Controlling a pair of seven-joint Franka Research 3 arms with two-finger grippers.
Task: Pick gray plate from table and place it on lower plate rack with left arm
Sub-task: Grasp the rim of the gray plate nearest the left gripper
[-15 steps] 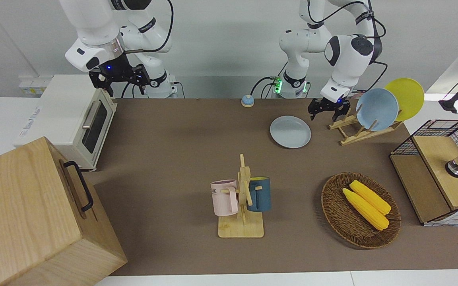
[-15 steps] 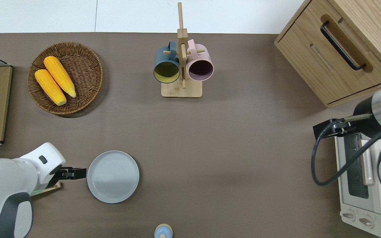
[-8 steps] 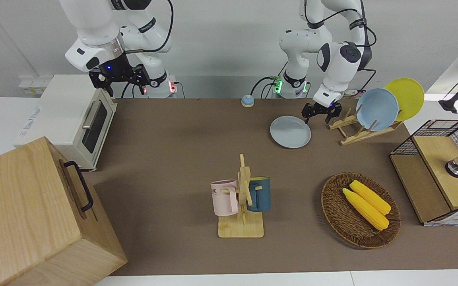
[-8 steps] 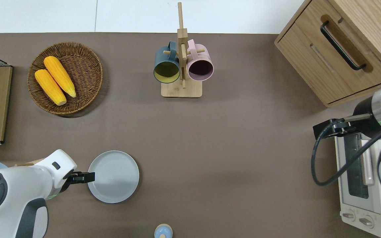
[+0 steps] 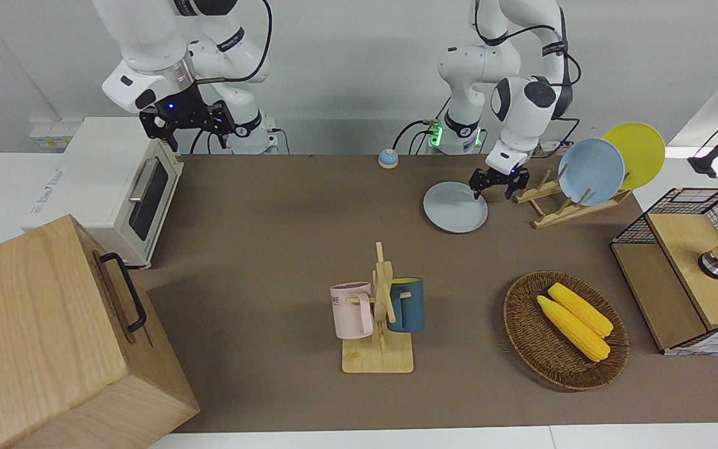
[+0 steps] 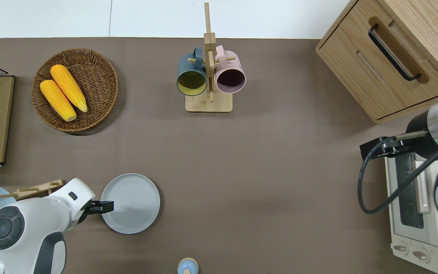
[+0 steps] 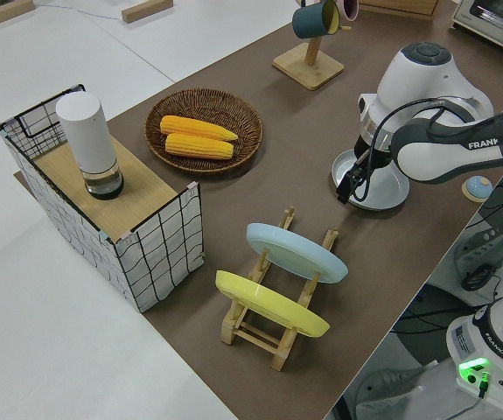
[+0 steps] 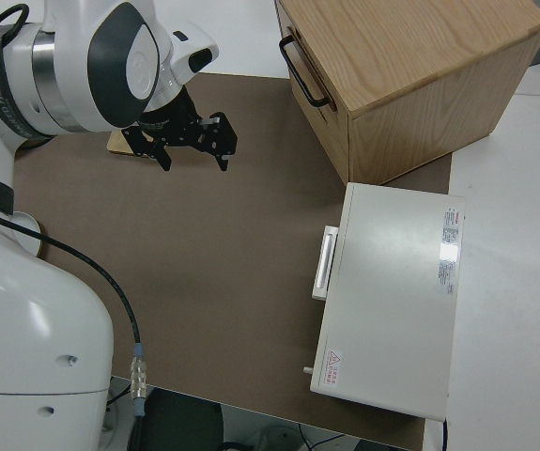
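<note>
The gray plate (image 5: 452, 211) (image 6: 132, 199) (image 7: 387, 191) lies flat on the brown table (image 5: 272, 249), close to the robots. My left gripper (image 5: 493, 189) (image 6: 107, 206) (image 7: 349, 187) is low at the plate's edge on the rack's side. It is open, with one finger over the plate and the other outside its rim. The lower plate rack (image 5: 552, 212) (image 6: 36, 188) (image 7: 268, 328) stands beside the plate toward the left arm's end. It holds a sky-blue plate (image 5: 591, 171) and a yellow plate (image 5: 636, 153). My right gripper (image 5: 187, 125) (image 8: 192, 146) is parked and open.
A mug stand (image 5: 379, 324) with two mugs is mid-table. A wicker basket (image 5: 524, 330) of corn and a wire crate (image 5: 689, 268) lie toward the left arm's end. A toaster oven (image 5: 110, 187) and wooden cabinet (image 5: 53, 337) fill the right arm's end. A small bell (image 5: 387, 158) sits near the robots.
My left gripper has moved away from the rack to the gray plate's edge and come lower. The plate and the right arm have not moved.
</note>
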